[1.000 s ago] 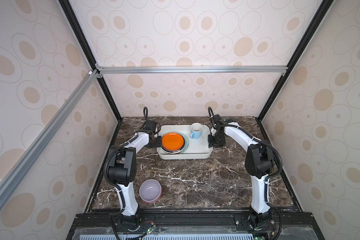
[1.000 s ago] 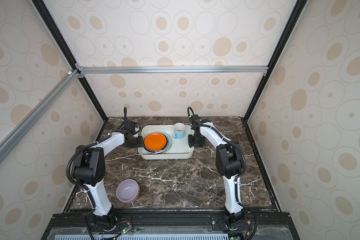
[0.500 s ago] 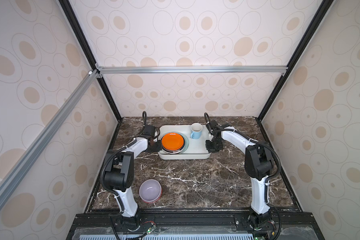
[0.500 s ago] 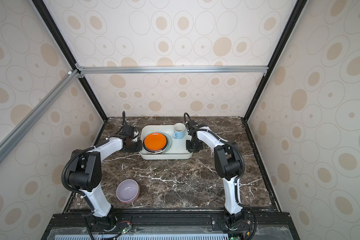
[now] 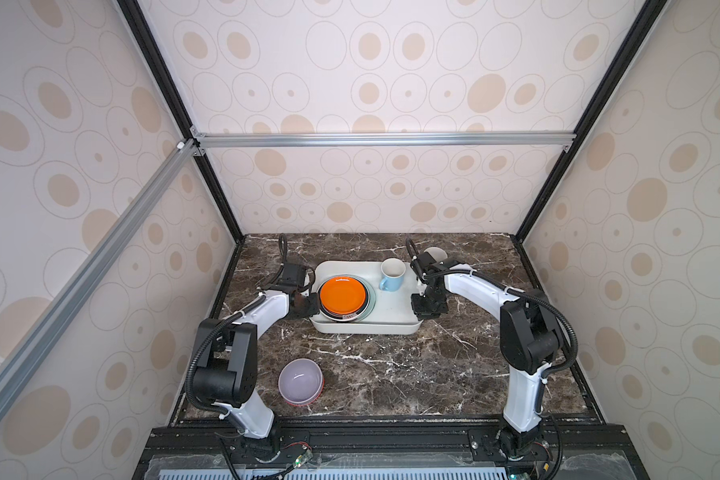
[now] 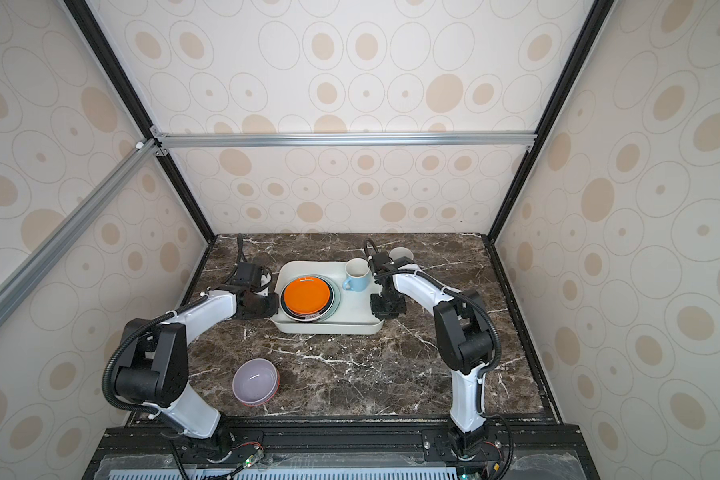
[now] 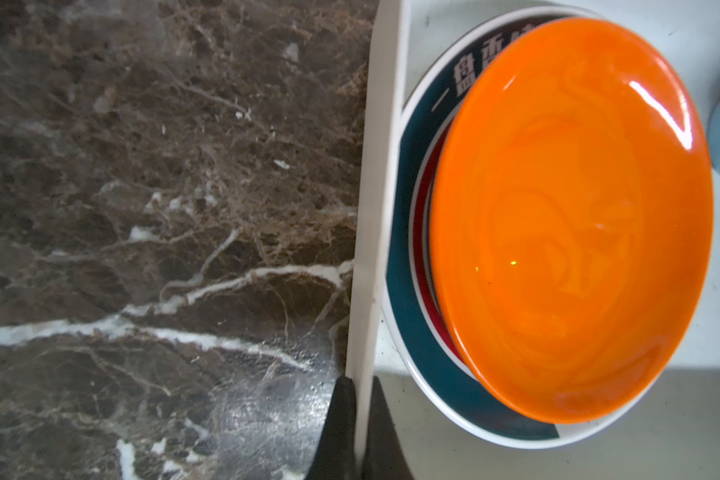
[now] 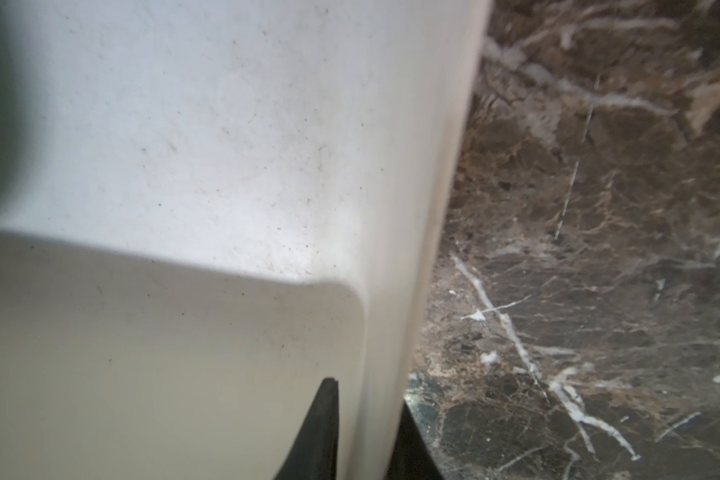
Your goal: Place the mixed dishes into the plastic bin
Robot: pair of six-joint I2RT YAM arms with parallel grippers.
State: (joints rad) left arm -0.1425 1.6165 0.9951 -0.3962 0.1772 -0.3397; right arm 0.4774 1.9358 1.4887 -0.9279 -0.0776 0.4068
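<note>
At the short sides of the plastic bin, both arms reach in low, elbows bent outward. On the left rim, the left gripper is clamped shut, one finger inside the wall and one outside. The right gripper grips the right rim the same way, wrist pointing down. Inside the bin, the orange plate tops the plate stack against the left wall, and the blue mug stands upright at the far side. The lavender bowl rests on the tabletop, well in front of the bin's left corner. The lavender mug stands just behind the far right corner.

Robot lab cell, aluminium frame
</note>
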